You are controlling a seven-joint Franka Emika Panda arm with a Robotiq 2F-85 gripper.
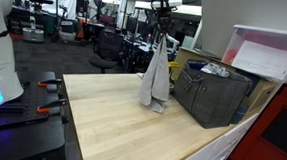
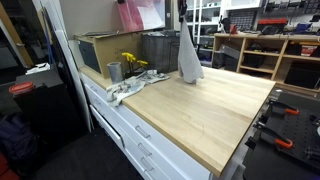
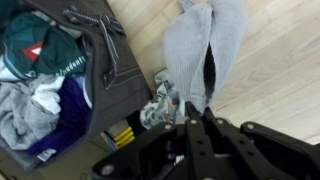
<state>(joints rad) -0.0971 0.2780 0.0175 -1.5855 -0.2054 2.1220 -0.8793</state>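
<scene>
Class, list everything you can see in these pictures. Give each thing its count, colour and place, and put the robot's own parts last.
grey cloth: one, grey, hanging above the table, pinched at its top.
basket: one, dark grey, on the table beside the hanging cloth.
clothes: several, green, white, purple and grey, inside the basket.
metal cup: one, silver, on the table by the basket.
flowers: several, yellow, next to the cup.
rag: one, pale, crumpled near the table's edge.
table: one, light wood top, white drawers below.
gripper: one, black, jaws shut on the grey cloth.
</scene>
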